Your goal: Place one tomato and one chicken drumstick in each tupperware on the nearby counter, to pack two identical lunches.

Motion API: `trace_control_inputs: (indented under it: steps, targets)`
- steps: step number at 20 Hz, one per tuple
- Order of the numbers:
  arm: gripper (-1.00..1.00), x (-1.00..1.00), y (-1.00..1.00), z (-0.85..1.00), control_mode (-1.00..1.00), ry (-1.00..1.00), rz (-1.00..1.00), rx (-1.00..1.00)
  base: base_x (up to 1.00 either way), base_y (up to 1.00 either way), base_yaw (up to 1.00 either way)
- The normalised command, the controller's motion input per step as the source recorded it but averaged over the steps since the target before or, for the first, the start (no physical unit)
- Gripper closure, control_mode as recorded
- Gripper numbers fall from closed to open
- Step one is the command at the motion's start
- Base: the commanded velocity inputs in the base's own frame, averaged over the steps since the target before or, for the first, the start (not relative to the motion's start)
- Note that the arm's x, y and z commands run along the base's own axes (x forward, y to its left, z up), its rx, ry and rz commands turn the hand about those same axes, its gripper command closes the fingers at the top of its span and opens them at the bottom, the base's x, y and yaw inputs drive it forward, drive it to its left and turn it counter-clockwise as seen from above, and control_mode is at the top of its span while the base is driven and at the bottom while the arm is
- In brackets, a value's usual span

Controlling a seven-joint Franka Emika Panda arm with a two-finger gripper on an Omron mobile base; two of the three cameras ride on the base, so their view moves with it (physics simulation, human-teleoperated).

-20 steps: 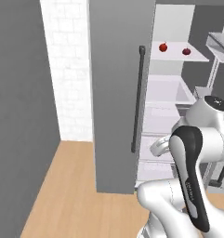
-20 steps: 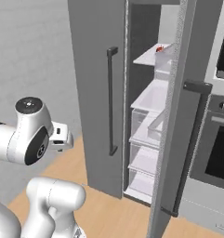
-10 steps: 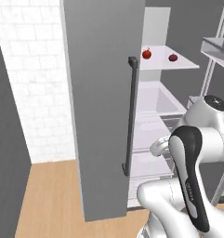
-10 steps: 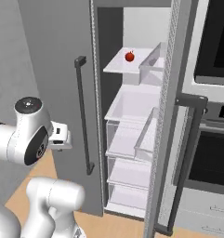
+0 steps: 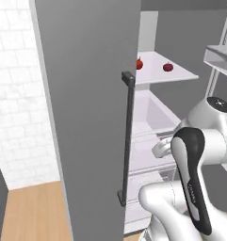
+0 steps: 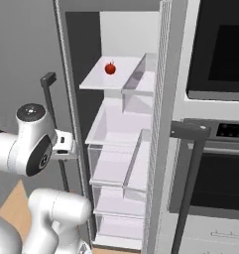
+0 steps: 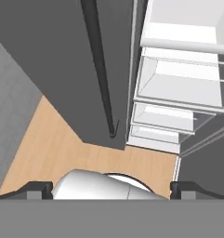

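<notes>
Gripper fully open, empty. 2 tomatoes on fridge shelf at 1 o'clock; nothing packed yet.

We look from behind the arm on both sides — the left base view close against the tall grey fridge door, the right base view into the white fridge shelves. Both share them — our hand view stares down at the tan wooden floor.
</notes>
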Motion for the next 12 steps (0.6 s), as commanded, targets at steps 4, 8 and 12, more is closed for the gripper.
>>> trace_control_inputs:
  steps: [4, 8, 12]
  targets:
    - [-1.0, 0.0, 0.0, 0.0, 1.0, 0.0, 0.0, 0.0, 0.37, -0.6, -0.02]
    - [-1.0, 0.0, 0.0, 0.0, 1.0, 0.0, 0.0, 0.0, 0.47, -0.25, 0.0]
    - [-1.0, 0.0, 0.0, 0.0, 1.0, 0.0, 0.0, 0.0, 0.64, 0.22, 0.11]
